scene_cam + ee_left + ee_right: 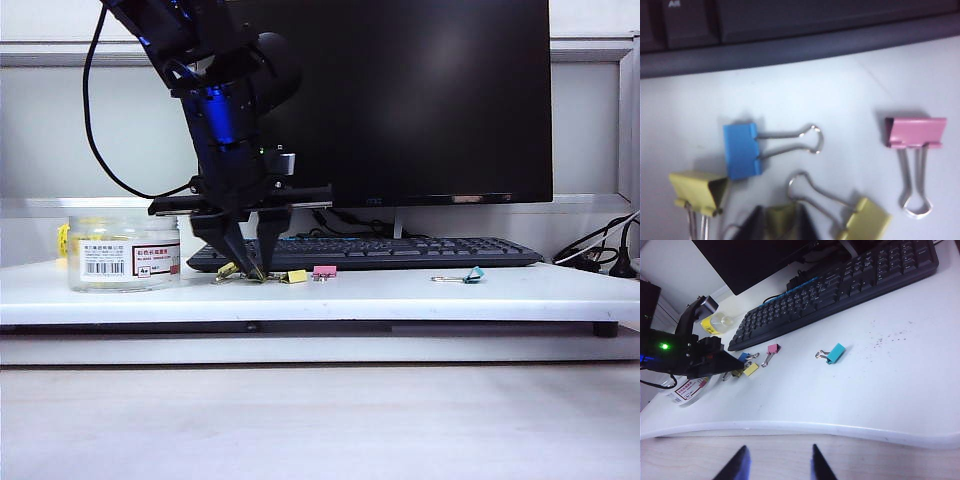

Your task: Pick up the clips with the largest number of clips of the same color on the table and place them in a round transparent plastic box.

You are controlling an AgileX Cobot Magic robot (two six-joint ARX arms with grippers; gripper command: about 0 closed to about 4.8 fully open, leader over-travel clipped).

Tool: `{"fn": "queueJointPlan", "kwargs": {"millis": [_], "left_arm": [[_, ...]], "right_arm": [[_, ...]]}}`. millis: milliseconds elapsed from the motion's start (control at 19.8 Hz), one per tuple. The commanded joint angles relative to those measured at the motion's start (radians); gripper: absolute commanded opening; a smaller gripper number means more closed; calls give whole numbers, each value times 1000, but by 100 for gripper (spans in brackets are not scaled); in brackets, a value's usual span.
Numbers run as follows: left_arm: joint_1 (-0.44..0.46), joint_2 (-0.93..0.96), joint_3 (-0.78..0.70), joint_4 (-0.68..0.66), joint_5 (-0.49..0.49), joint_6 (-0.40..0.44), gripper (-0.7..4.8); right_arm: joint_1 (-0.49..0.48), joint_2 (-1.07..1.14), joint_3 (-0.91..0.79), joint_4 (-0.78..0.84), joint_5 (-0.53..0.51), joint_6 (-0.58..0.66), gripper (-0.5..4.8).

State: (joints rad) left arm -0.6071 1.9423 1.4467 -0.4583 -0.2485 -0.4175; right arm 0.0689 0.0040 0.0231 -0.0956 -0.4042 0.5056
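My left gripper (250, 268) stands pointed down on the white tabletop (400, 292), just in front of the black keyboard (400, 252) and below the dark monitor (420, 100). In the left wrist view its dark fingertips (757, 225) close around a small yellow binder clip (782, 220) with silver wire handles, the yellow body wedged between them. Two more yellow binder clips lie just beside it, one (697, 190) on one side and another (867, 220) on the other, its wire loop reaching toward my fingers. A blue binder clip (742, 151) rests near them, closer to the keyboard, and a pink binder clip (916, 132) lies apart, further along the table.

The short, round transparent plastic box (124, 250) with a white barcode label and a red-edged label stands on the table to the left of my left gripper in the exterior view, near but not touching. A teal binder clip (472, 275) lies alone well to the right.

My right gripper (777, 465) hangs off the table's near edge, above the pale wooden surface (865, 460), its two dark fingers (737, 465) spread apart with nothing between them. From there the teal clip (836, 353) shows in open table, well apart from the clustered clips.
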Motion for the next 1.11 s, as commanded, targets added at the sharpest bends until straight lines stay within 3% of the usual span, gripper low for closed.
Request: {"fn": "queueJointPlan", "kwargs": {"millis": [51, 859, 960, 1111], "left_arm": [[-1, 0, 3, 4, -1, 17, 73], [-1, 0, 56, -5, -21, 61, 47], [-2, 0, 84, -18, -20, 72, -4], [-2, 0, 95, -27, -20, 78, -5]], "right_arm": [[0, -2, 4, 17, 2, -9, 158], [0, -2, 3, 17, 6, -10, 158], [0, -2, 3, 17, 6, -10, 158], [0, -2, 3, 17, 6, -10, 157]]}}
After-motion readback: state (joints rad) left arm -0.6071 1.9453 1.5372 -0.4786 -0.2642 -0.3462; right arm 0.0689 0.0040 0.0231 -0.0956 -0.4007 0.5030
